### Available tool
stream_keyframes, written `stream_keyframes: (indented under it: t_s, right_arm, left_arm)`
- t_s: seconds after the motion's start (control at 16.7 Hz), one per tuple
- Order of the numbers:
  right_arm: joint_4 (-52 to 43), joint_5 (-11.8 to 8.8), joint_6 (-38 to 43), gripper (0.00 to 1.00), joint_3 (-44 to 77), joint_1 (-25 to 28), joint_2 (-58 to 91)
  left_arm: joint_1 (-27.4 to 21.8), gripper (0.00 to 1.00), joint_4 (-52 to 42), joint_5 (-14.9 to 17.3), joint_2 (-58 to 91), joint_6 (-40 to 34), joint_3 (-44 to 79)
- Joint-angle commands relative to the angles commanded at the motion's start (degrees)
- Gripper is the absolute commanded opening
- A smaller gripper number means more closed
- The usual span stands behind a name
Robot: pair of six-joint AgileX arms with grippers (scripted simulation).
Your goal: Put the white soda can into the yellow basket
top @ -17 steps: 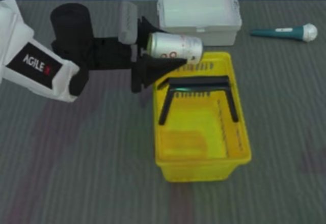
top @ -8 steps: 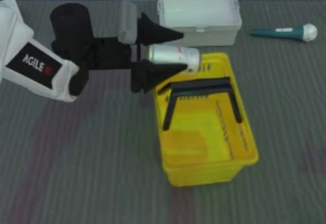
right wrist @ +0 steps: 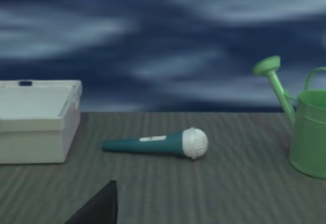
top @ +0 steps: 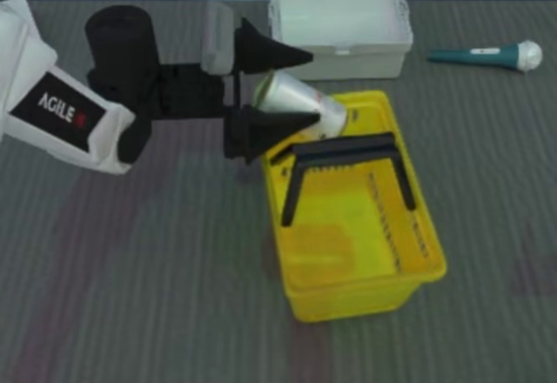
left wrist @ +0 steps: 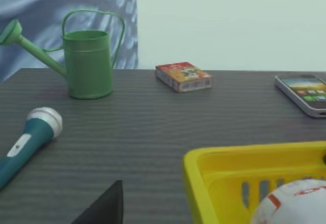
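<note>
Release step. In the top view the left claw (top: 291, 87) sits in the upper middle of the frame, fingers spread wide, the white soda can (top: 302, 104) lying tilted between them and apparently loose, not pinched. The can's far end overhangs the upper rim of the yellow basket (top: 422, 226), just above the black handle (top: 344, 152). The left wrist view shows the can's end low inside the basket wall. Judgement: the drop is under way, can not yet settled on the basket floor. Next move calls for lifting the claw clear without catching the handle. Right arm out of the top view; its claw state cannot be told.
</note>
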Motion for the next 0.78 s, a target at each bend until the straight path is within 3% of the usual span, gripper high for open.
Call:
stream_keyframes:
  t_s: [0.18,0.36,0.78]
  right_arm:
    - [-3.11,-0.36,-2.23,1.00,3.37,1.78,3.40]
    - [-10.23,-0.73,-7.23,1.00,12.16,5.42,12.27]
    - [-35.59,-0.40,-24.46,1.00,48.16,16.68,49.33]
  left_arm:
    - [0.93,1.00,-2.08,-2.43,-3.44,-1.34,-1.68]
    - [2.98,1.00,-6.86,-8.15,-12.24,-3.83,-5.77]
    - [9.48,1.00,-23.17,-28.82,-49.76,-8.63,-21.74]
